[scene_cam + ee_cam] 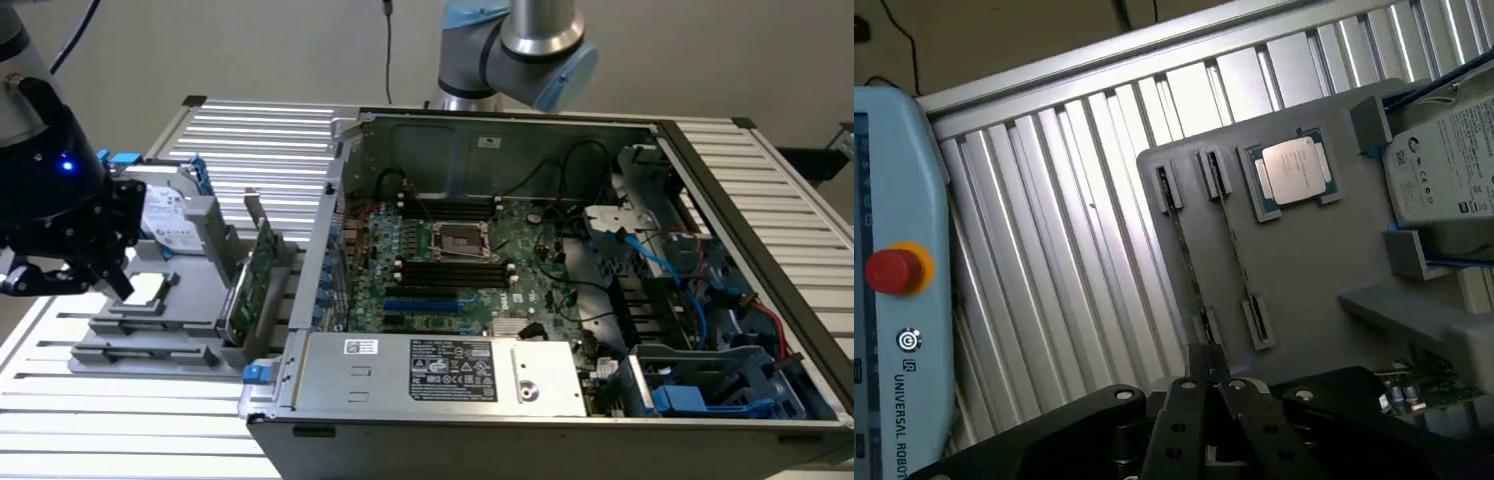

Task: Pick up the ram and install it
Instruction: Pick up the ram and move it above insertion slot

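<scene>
Gripper: clenched, tips drawn together on nothing, well above one end of the ram; no contact. Ram: edge-on, seated in grey holder on table, its chips hidden; second stick just beside.

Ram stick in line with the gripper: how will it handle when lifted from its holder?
Probably stiff and light: the ram stick is a thin board standing on edge. It is likely apt to tip once free of the end clips of the grey holder, given its narrow edge.
</scene>
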Available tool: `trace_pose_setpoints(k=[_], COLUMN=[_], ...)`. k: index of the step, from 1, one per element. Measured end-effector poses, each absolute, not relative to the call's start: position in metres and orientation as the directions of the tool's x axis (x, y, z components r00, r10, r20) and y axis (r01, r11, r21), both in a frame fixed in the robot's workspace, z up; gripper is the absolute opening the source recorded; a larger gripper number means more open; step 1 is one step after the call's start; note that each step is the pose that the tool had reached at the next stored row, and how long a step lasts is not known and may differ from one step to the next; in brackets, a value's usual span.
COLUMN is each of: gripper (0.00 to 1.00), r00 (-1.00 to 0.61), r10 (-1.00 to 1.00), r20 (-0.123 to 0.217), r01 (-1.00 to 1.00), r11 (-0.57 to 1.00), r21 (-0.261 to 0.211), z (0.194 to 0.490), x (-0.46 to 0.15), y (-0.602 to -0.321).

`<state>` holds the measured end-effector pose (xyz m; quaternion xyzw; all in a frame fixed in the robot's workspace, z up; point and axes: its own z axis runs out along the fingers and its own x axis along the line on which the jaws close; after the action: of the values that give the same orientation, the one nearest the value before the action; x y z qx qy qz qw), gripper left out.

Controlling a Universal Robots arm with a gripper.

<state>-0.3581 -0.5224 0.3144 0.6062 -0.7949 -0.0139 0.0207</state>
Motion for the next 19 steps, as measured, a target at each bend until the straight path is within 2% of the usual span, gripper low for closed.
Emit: trace_pose_setpoints(k=[15, 19], gripper=[0.11, 0.12], r00=[0.006, 0.016], r10=[-1.000, -1.000], r20=[0.014, 0.015], r01=[-0.999, -0.999], r11=[-0.005, -0.015], r21=[0.033, 0.033], z=[0.3068, 0.3068], x=[-0.3581, -0.3588], y=[-0.5224, -0.5223])
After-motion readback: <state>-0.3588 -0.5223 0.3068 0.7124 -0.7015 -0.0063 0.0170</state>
